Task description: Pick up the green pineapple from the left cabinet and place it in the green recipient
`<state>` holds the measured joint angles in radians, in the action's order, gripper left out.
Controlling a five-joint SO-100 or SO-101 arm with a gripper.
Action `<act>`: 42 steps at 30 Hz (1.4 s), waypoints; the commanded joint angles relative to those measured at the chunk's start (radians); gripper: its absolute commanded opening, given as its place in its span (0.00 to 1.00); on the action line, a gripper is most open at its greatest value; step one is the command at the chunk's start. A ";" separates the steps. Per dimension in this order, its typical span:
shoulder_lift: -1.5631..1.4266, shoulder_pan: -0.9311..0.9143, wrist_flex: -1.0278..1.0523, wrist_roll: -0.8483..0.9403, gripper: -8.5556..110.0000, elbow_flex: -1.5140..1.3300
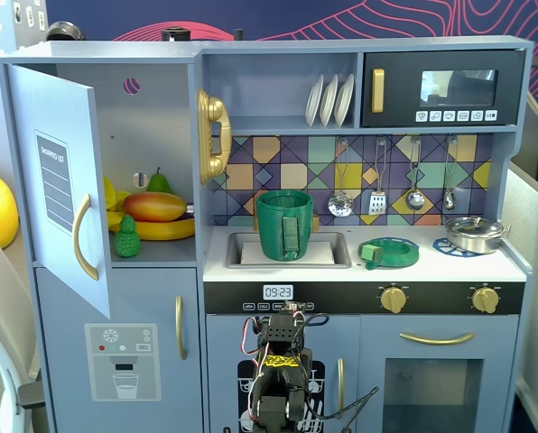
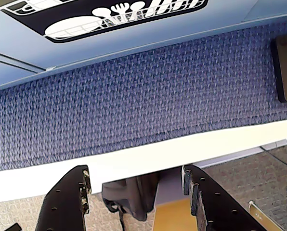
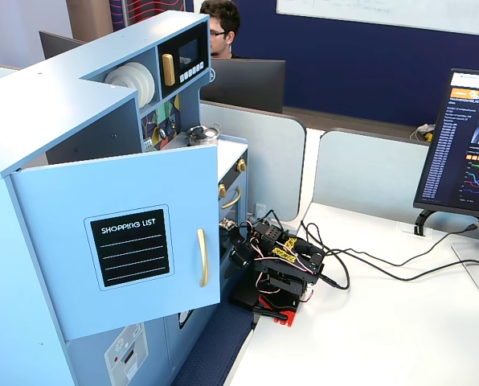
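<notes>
The green pineapple [image 1: 126, 236] stands upright at the front of the left cabinet [image 1: 161, 117], left of a mango [image 1: 154, 207], bananas and a green pear. The cabinet's door [image 1: 61, 194] with the shopping-list label hangs open; it also shows in a fixed view [image 3: 119, 233]. The green recipient [image 1: 285, 225], a tall dark-green pot, stands in the sink. My arm [image 1: 282, 374] is folded low in front of the kitchen, far below both. In the wrist view my gripper [image 2: 136, 187] is open and empty, pointing down at a blue woven mat [image 2: 134, 91].
A flat green dish [image 1: 388, 252] and a silver pan [image 1: 475, 233] sit on the counter right of the sink. A gold phone [image 1: 213, 135] hangs beside the cabinet. Cables [image 3: 368, 269] run from the arm [image 3: 276, 269] across the white desk; a monitor [image 3: 464, 145] stands at the right.
</notes>
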<state>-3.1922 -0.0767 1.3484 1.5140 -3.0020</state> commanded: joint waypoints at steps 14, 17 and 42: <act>0.012 -0.041 0.184 0.031 0.07 0.003; 0.015 0.115 0.143 -0.031 0.07 0.005; 0.537 0.885 -1.115 0.138 0.07 0.569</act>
<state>-2.7688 0.7777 0.3129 1.6030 -2.6154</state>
